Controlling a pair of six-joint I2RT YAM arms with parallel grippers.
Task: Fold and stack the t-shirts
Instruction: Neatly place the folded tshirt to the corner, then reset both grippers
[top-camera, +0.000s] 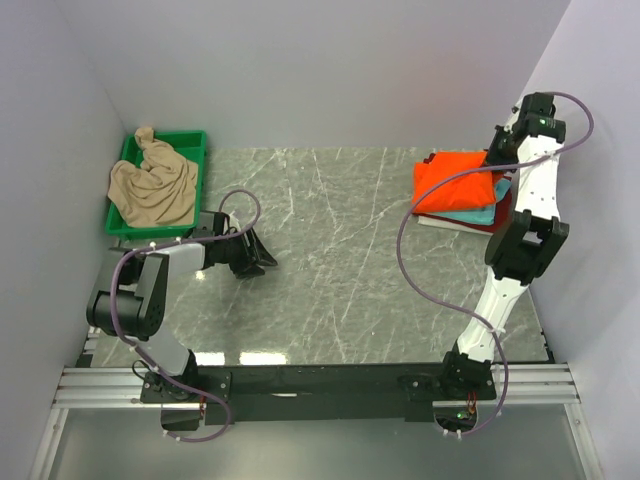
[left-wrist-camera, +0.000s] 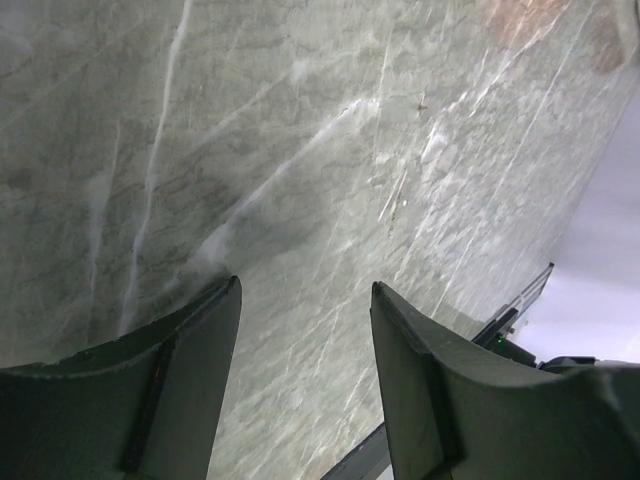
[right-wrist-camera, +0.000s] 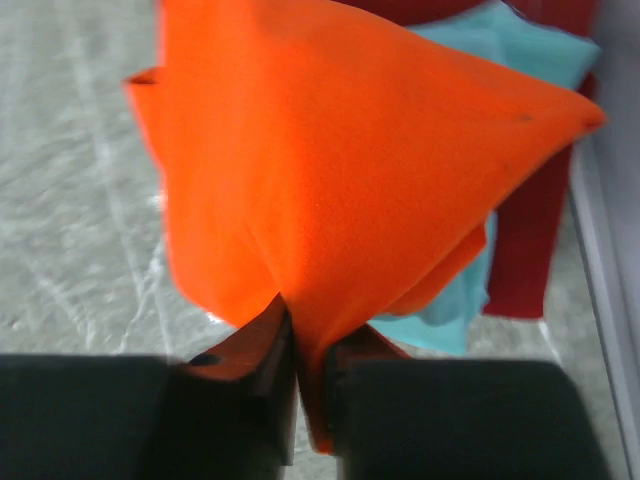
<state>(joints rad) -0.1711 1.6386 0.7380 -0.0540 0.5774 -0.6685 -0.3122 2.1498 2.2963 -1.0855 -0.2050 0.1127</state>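
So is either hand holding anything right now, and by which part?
The right hand pinches the orange t-shirt by a bunched edge of cloth; the left hand is open, holding nothing.

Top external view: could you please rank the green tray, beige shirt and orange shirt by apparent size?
1. Green tray, by outline.
2. Beige shirt, nearly as large.
3. Orange shirt, clearly smaller.

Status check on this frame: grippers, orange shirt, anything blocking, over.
Left gripper open, empty, low over table. Right gripper shut on orange shirt, which lies atop teal shirt and dark red shirt. Nothing in the way.
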